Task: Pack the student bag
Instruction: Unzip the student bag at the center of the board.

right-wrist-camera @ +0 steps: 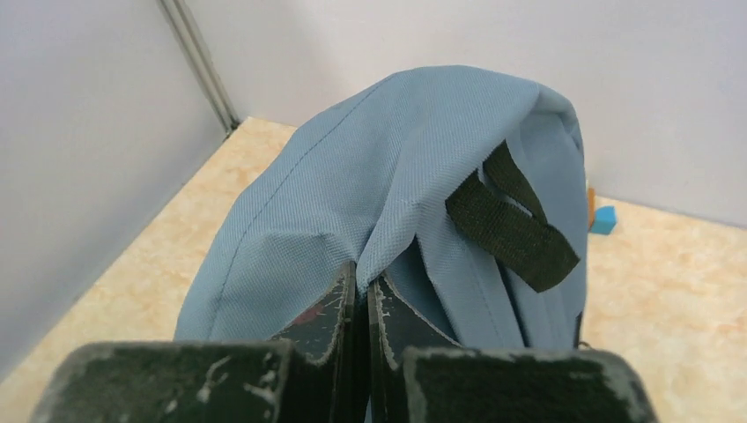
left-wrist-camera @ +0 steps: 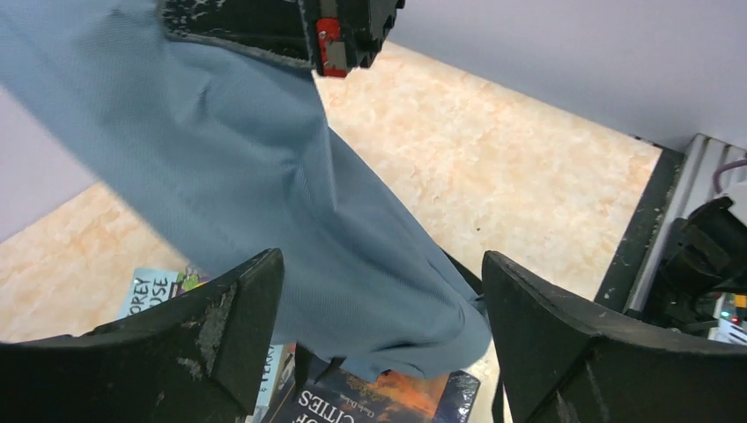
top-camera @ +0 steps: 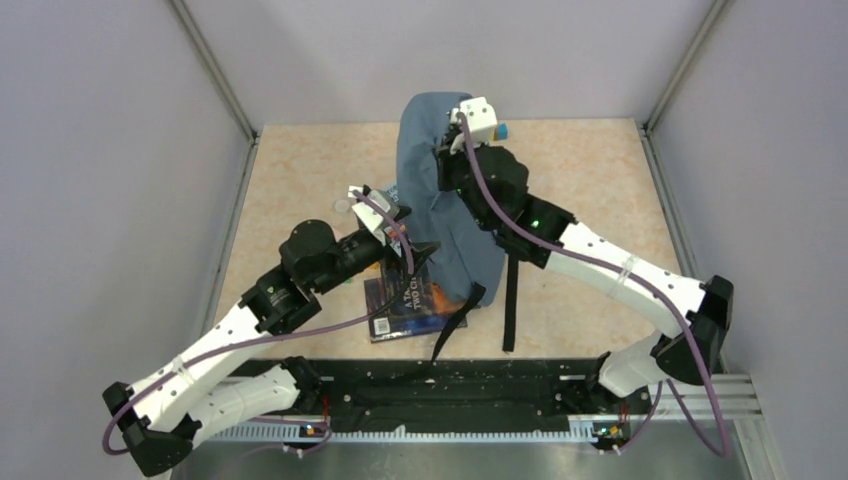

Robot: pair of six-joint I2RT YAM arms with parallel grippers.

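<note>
The grey-blue student bag (top-camera: 432,170) hangs lifted over the middle of the table, its black straps (top-camera: 511,300) trailing toward the near edge. My right gripper (top-camera: 447,150) is shut on a fold of its fabric near the top; in the right wrist view the jaws pinch the cloth (right-wrist-camera: 388,233) beside the black carry loop (right-wrist-camera: 515,225). My left gripper (top-camera: 418,250) is open beside the bag's lower left side, with the bag's bottom (left-wrist-camera: 352,264) hanging between its fingers. A dark book (top-camera: 405,305) lies flat under the bag, also seen in the left wrist view (left-wrist-camera: 388,401).
A light-blue book (left-wrist-camera: 154,291) lies behind the dark one. A small blue and orange block (right-wrist-camera: 603,216) sits by the back wall. Grey walls close the table on three sides. A black rail (top-camera: 450,385) runs along the near edge.
</note>
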